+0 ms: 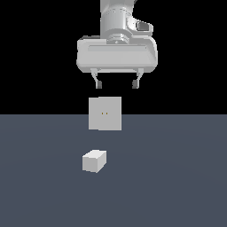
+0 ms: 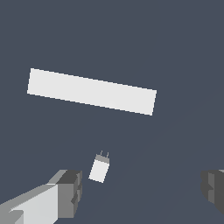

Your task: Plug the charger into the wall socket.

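Gripper (image 1: 117, 84) aloft, pointing down, fingers (image 1: 98, 82) wide apart.

Illumination is flat and even in both views. Edges render sharp, without blur, glare or distortion. No cast shadows appear.

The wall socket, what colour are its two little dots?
Yellowish, on the off-white wall socket; the exterior view shows them best.

Off-white charger (image 1: 94, 161) on floor, apart from upright wall socket (image 1: 105, 114)
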